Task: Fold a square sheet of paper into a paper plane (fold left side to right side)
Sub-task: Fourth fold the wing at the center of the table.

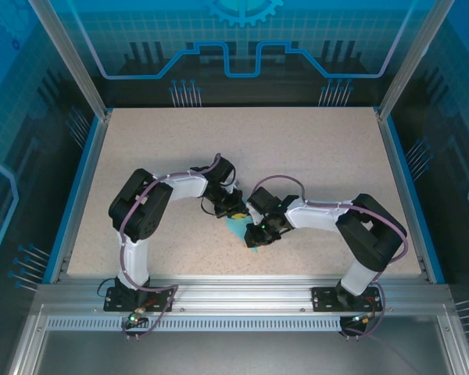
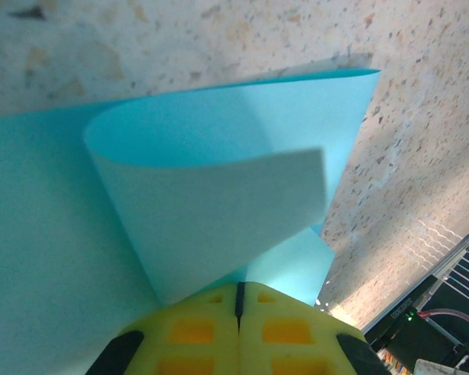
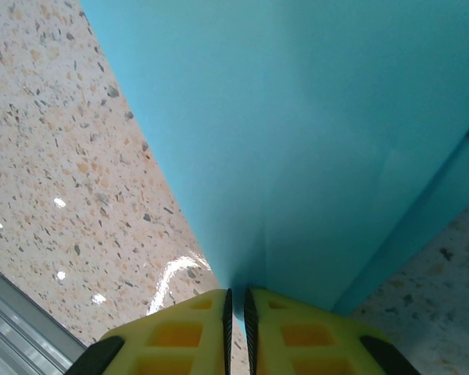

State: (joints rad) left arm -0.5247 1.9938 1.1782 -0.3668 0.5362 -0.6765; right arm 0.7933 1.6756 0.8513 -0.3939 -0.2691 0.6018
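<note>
The square sheet of paper point(image 1: 238, 229) is light blue and lies mid-table between both arms. In the left wrist view one side of the paper point(image 2: 219, 195) curls up and over in a loose loop, its pale underside facing me, and its lower corner runs down to the yellow fingertips. My left gripper point(image 2: 239, 285) point(image 1: 233, 211) is shut there, jaws pressed together on that corner. My right gripper point(image 3: 236, 293) point(image 1: 259, 232) is slightly open at the paper's point(image 3: 320, 141) near edge, with a sliver of blue between its pads. A faint crease runs up from that gripper.
The speckled beige table point(image 1: 313, 156) has blue side rims and glass walls behind. An aluminium rail point(image 1: 234, 293) runs along the near edge by the arm bases, and also shows as the rail point(image 3: 16, 328) at lower left.
</note>
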